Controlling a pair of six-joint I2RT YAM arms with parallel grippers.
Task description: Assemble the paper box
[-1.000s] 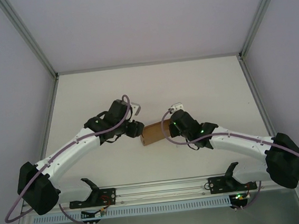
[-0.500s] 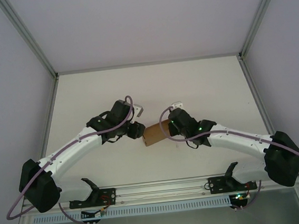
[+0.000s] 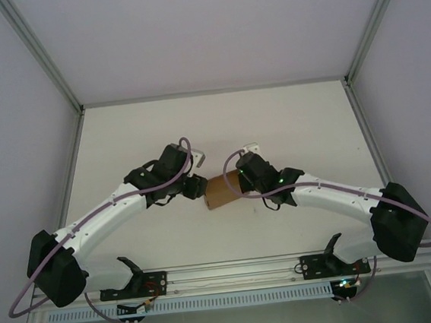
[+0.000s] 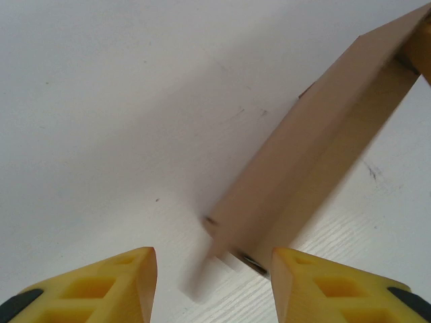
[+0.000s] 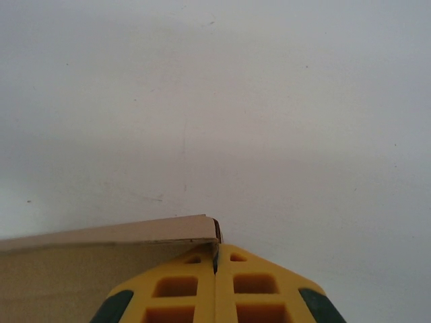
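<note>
Paper box (image 3: pixel 220 191) is held above mid-table (image 3: pixel 288 120) by the right gripper, between both arms. The left wrist view shows the left gripper (image 4: pixel 212 259) spread open around the box's end, not touching. The right wrist view shows the right gripper (image 5: pixel 215 250) closed, tips against a box corner.

no readable text, labels or numbers

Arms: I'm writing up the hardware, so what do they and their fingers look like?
The left arm and right arm have white links with black joints and bases, each trailed by a lilac cable. Fingers are yellow wedges with cut-out cells and dark outer edges.
</note>
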